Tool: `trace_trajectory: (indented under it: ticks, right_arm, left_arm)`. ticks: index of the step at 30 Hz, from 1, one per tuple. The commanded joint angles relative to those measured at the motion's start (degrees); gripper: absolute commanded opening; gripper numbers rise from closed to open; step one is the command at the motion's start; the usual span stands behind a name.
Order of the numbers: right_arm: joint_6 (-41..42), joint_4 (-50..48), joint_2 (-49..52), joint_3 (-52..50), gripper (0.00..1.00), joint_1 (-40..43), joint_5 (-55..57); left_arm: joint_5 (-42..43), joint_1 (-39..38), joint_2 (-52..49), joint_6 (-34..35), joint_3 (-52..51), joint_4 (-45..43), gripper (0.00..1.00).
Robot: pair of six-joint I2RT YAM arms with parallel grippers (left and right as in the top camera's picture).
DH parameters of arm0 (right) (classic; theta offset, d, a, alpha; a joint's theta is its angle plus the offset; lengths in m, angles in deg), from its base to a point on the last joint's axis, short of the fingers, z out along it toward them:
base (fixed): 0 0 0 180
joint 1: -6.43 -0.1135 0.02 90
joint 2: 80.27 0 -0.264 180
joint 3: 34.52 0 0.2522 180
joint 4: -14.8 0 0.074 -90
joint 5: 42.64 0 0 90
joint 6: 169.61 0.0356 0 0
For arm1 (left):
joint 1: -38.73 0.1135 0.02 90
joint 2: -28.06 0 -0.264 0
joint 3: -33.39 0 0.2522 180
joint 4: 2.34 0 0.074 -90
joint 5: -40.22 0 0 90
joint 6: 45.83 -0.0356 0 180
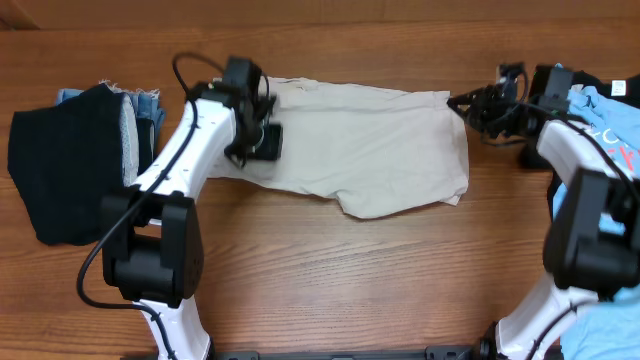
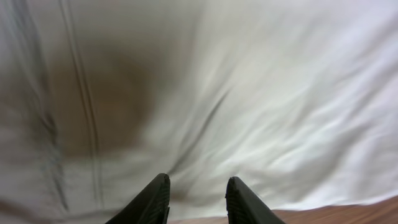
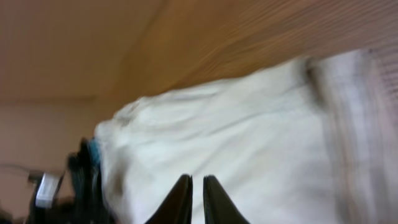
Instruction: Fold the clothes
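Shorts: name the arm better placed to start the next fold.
Right, probably. The right end effector sits shut at the shorts' far right corner, an edge ready to lift. The left end effector is over flat cloth inside the edge, fingers apart.

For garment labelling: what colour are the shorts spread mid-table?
Pale beige shorts; overhead shows it best.

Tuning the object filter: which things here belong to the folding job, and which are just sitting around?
In the job:
- beige shorts, spread out in the middle
- left gripper, over them
- right gripper, at their corner

Sitting aside, untouched:
- black garment and denim, piled left
- light blue garment, far right
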Motion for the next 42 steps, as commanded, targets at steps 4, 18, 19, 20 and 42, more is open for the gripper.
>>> trace_trajectory:
  ticks: [4,18,19,20,42]
  right_arm:
    - [-9.60,17.86,-8.46,-0.37,0.17,-8.46,3.52]
    - [-22.51,22.08,-0.72,-3.37,0.15,-31.19,24.72]
    - [-22.45,22.75,1.01,-3.37,0.10,-31.39,24.72]
    - [-22.47,24.17,3.72,-3.37,0.04,-31.39,24.74]
    - [-22.49,35.34,8.22,-3.15,0.04,-30.99,30.91]
  left_arm:
    - [7.65,-0.22,-0.63,-4.74,8.59,-9.97,0.20]
    - [16.13,-1.57,-17.73,-12.13,8.39,-16.04,0.15]
    - [14.47,-1.49,-18.73,-11.45,8.39,-16.94,0.14]
    - [10.80,-1.46,-19.50,-9.90,8.39,-18.12,0.14]
    - [2.82,12.15,-16.72,-2.03,25.09,-9.11,0.22]
